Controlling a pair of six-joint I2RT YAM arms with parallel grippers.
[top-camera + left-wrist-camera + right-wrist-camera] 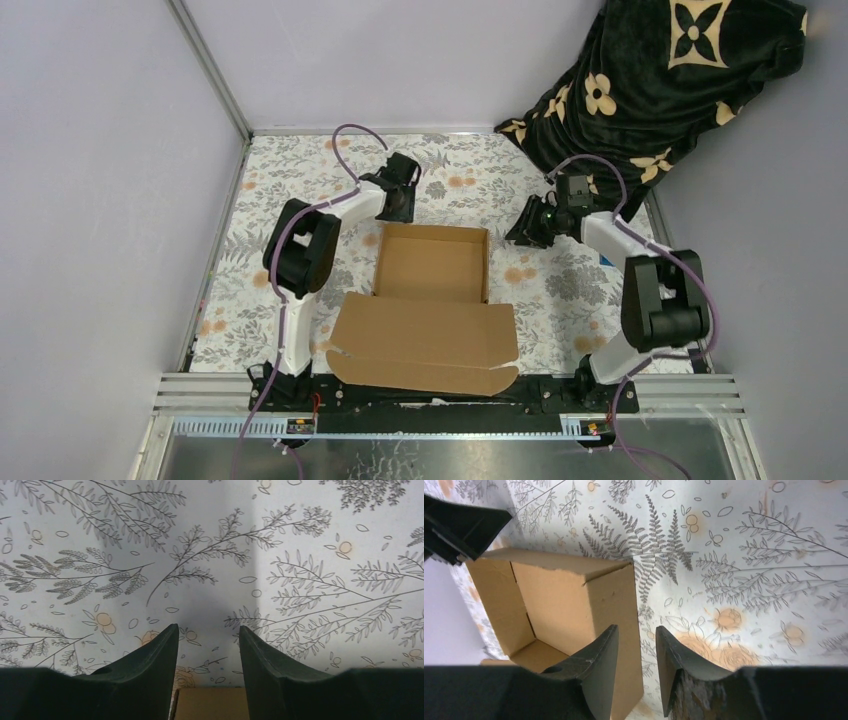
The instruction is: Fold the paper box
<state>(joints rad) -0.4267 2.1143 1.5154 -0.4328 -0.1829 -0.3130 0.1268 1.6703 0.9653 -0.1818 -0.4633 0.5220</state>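
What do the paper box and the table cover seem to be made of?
Paper box: brown cardboard, matte, probably corrugated; rough cut edges and creased folds show. Table cover: printed floral sheet, perhaps vinyl or cloth; its smooth look leaves this open.

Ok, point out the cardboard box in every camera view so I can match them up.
Top view: the cardboard box sits mid-table, its walls up and its lid flap lying flat toward the arm bases.
Left wrist: the box is only a brown sliver at the bottom edge, between the jaws.
Right wrist: the box fills the left half, an open tray beside the jaws.
Shared landmark: the floral tablecloth lies under it in all three.
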